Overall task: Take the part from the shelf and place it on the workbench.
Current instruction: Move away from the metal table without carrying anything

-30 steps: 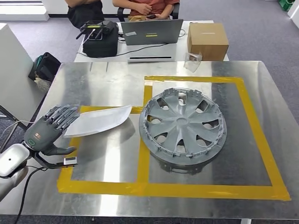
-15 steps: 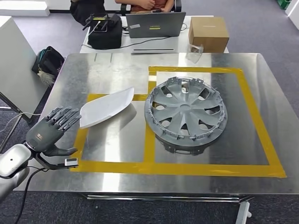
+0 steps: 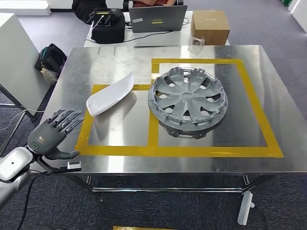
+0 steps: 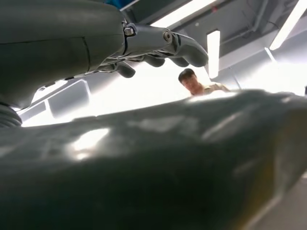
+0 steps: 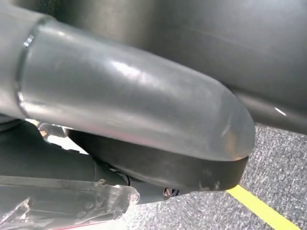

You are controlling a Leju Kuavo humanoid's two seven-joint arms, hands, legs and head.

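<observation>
The white curved part [image 3: 110, 94] lies on the metal workbench [image 3: 108, 62], inside the left yellow-taped square. A grey wheel cover [image 3: 188, 101] sits in the right square. My left hand [image 3: 51, 134] hovers near the workbench's front left corner, beside its edge and well short of the part, fingers spread and holding nothing. In the left wrist view its dark fingers [image 4: 163, 43] stretch out straight over a blurred grey thumb. The right wrist view shows a thick grey thumb [image 5: 137, 105] of my right hand over dark fingers above carpet; how the fingers lie is unclear.
Behind the workbench stands a desk with a laptop [image 3: 159, 21], a black bag [image 3: 107, 28] and a cardboard box [image 3: 210, 26]; a person sits there. A white panel [image 3: 18, 62] stands at the left. A power strip [image 3: 245, 208] lies on the floor.
The whole picture has shifted: the camera has drawn back from the workbench, and its front edge and the floor below now show. The part and wheel cover stay put. My left hand keeps its pose.
</observation>
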